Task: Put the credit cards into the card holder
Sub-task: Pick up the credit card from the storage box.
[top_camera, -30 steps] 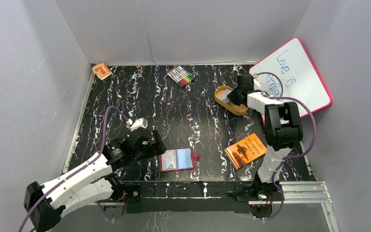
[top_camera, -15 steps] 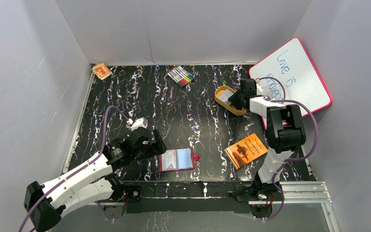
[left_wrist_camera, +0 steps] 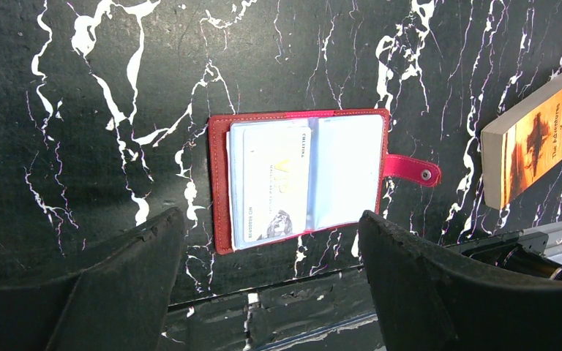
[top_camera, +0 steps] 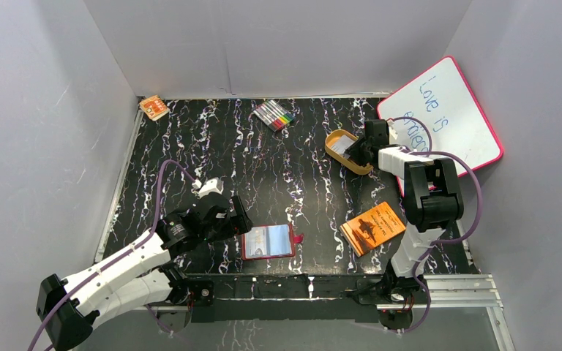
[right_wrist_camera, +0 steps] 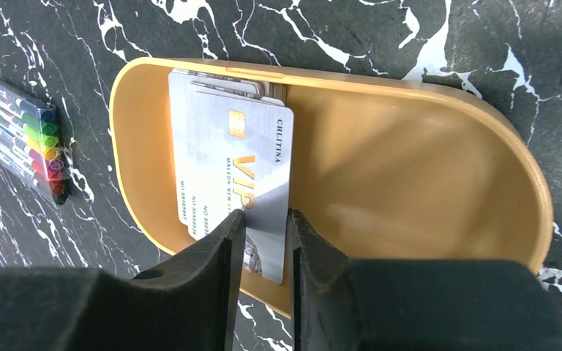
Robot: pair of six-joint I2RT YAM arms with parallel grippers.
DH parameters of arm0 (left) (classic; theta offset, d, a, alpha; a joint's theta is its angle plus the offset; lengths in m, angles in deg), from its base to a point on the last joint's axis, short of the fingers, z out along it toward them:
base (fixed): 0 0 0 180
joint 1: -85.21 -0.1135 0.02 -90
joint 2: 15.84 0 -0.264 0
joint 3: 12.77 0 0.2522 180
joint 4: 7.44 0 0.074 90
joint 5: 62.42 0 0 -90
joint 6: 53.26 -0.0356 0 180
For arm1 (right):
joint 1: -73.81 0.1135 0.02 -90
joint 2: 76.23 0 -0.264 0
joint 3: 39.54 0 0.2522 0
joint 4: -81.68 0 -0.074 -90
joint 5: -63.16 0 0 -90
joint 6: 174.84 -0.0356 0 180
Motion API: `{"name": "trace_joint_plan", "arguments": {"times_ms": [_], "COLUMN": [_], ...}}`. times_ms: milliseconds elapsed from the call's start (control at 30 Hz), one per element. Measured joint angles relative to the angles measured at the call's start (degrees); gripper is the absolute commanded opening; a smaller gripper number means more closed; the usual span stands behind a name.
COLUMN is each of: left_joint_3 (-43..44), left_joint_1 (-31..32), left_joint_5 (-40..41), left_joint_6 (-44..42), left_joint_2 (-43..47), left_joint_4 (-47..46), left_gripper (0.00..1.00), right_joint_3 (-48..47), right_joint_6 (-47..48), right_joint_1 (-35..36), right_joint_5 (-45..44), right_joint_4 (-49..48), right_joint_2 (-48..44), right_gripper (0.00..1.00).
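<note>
My left pincer [left_wrist_camera: 269, 223] hangs wide open over the card holder [left_wrist_camera: 218, 190], which lies unfolded on the surface [left_wrist_camera: 80, 88] with one card [left_wrist_camera: 274, 183] in a pocket. My right pincer [right_wrist_camera: 267, 219] straddles the top of the credit cards [right_wrist_camera: 219, 146] stacked in the orange tray [right_wrist_camera: 410, 161], jaws narrowly parted. I cannot tell if it grips.

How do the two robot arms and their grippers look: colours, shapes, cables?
The left arm and the right arm have white links with bulky black joints, and a thin purple cable runs along each. The left gripper and the right gripper each have two thick, matte black fingers tapering to wedges. I see small pale markings on the left arm's black wrist.
</note>
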Motion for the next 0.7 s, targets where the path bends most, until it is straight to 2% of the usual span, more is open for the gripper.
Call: {"name": "trace_joint_plan", "arguments": {"times_ms": [167,700], "left_joint_3": [0.0,0.0], "left_joint_1": [0.0,0.0], "left_joint_5": [-0.09,-0.52], "left_joint_6": [-0.02,-0.02], "left_joint_2": [-0.13,-1.33], "left_joint_4": [-0.07,-0.31], "left_gripper": [0.85,0.85], "right_joint_3": [1.64,3.82], "right_joint_6": [-0.22,-0.59], "right_joint_1": [-0.13,-0.39], "right_joint_5": [-0.07,-0.15], "right_joint_4": [-1.77,-2.75], "right_joint_2": [-0.98,-5.44], "right_gripper": [0.22,0.02]}}
